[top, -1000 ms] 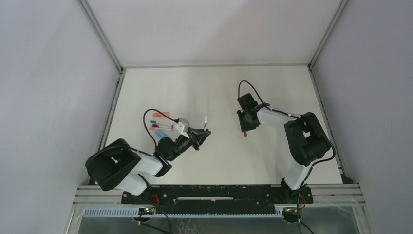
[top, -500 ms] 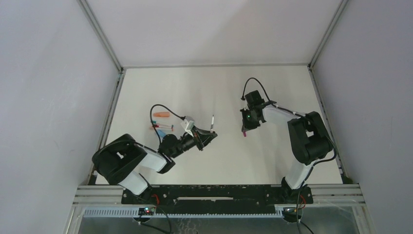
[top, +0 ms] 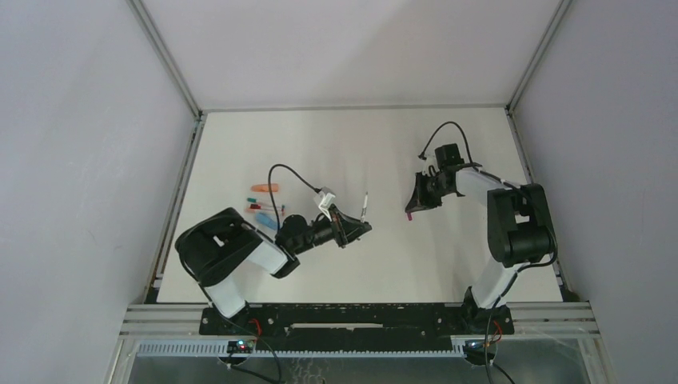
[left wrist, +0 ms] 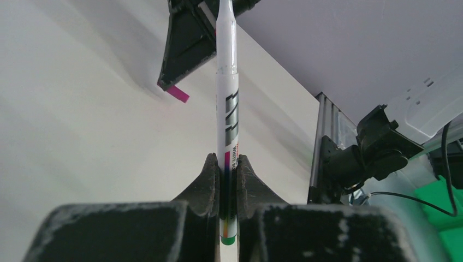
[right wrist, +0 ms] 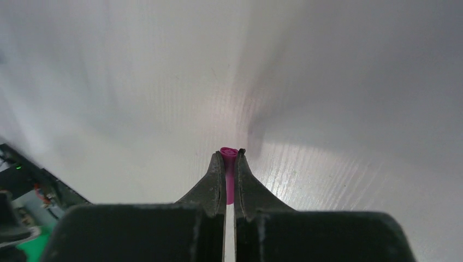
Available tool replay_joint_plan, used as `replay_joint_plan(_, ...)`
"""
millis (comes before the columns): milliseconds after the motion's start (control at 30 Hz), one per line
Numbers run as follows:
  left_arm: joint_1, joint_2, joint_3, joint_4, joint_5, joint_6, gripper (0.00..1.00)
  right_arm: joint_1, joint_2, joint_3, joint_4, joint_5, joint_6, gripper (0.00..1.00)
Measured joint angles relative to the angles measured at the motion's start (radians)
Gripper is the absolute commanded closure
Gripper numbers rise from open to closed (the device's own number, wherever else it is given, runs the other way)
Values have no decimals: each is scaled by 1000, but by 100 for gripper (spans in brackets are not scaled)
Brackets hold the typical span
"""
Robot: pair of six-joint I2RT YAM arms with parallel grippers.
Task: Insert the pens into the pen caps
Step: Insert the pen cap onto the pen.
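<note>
Grey walls [top: 72,160] — white tbl [top: 344,144], prob. alu-framed

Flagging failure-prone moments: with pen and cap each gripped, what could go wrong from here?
The left gripper pinches the slim white marker pen near one end, so the long free barrel may pivot when pushed. The right gripper holds the small magenta plastic cap in a narrow pinch; it could slip or twist. Pen and cap are apart and not in line, so the tip may miss.

Soft even light — blurry wrist foregrounds
</note>
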Motion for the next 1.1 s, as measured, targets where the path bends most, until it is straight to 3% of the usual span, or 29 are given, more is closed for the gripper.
replay_joint_plan(433, -61, 203, 138, -6, 55, -174, 100, -147, -10, -82, 128, -319, 86, 100)
replay_joint_plan(700, -133, 350, 212, -3, 57, -369, 100, -152, -57, -164, 320, -415, 207, 100)
replay_joint_plan(1100, -153, 419, 275, 18, 47, -541, 100, -152, -116, -275, 622, -475, 397, 100)
